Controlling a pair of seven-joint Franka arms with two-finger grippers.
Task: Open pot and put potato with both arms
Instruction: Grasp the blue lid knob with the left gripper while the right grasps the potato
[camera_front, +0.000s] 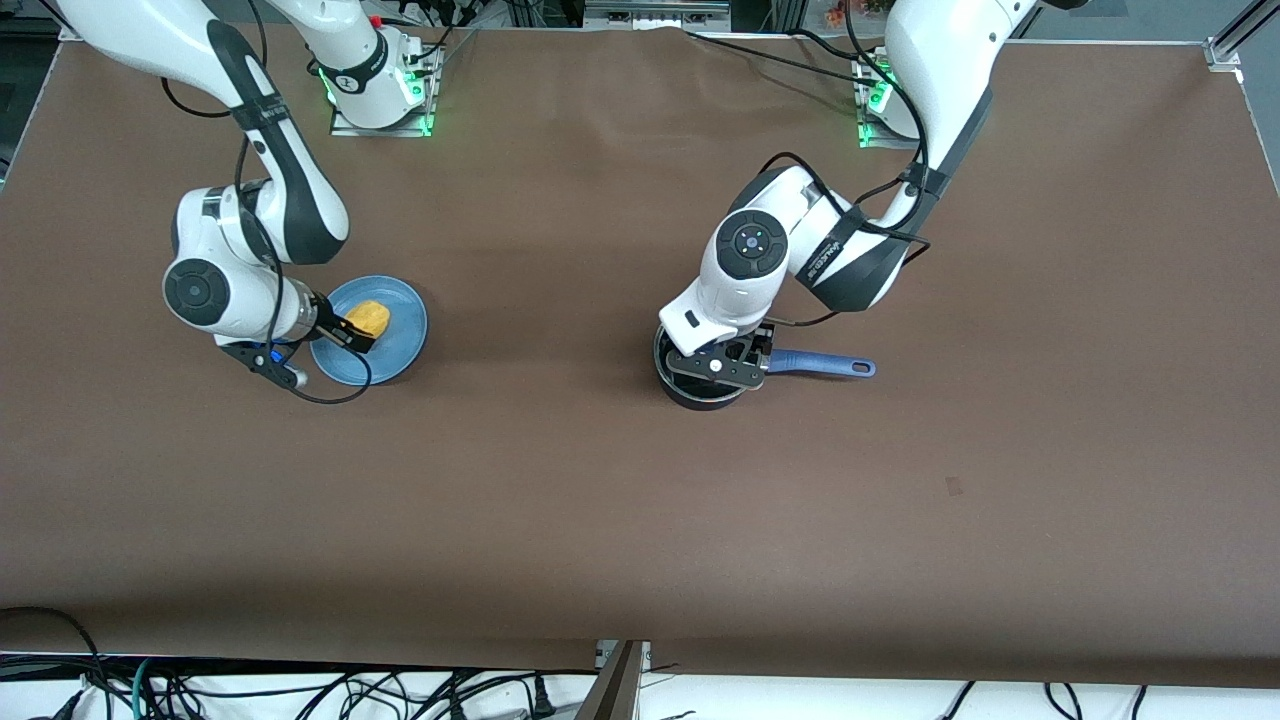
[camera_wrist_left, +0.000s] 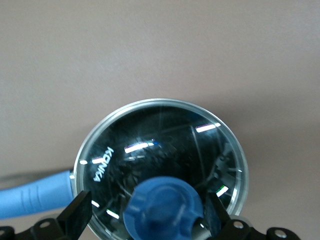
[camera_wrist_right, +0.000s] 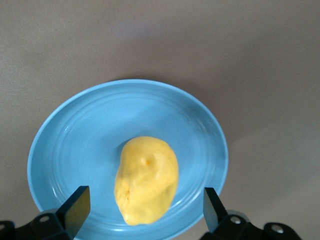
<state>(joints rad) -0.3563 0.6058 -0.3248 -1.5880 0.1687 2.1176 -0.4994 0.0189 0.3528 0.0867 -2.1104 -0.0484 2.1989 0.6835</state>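
Note:
The black pot (camera_front: 692, 392) stands mid-table, its blue handle (camera_front: 822, 365) pointing toward the left arm's end. Its glass lid (camera_wrist_left: 150, 135) is on, with the blue knob (camera_wrist_left: 162, 210) in its middle. My left gripper (camera_front: 724, 364) is down over the lid and open. In the left wrist view the left gripper (camera_wrist_left: 147, 217) has one finger on each side of the knob, with a gap at each. The yellow potato (camera_front: 372, 316) lies on a blue plate (camera_front: 400, 345). My right gripper (camera_front: 352, 332) is open, low over the plate. In the right wrist view the right gripper (camera_wrist_right: 145, 207) straddles the potato (camera_wrist_right: 146, 180) without touching it.
The blue plate (camera_wrist_right: 75, 145) sits toward the right arm's end of the brown table, well apart from the pot. Cables hang along the table edge nearest the camera.

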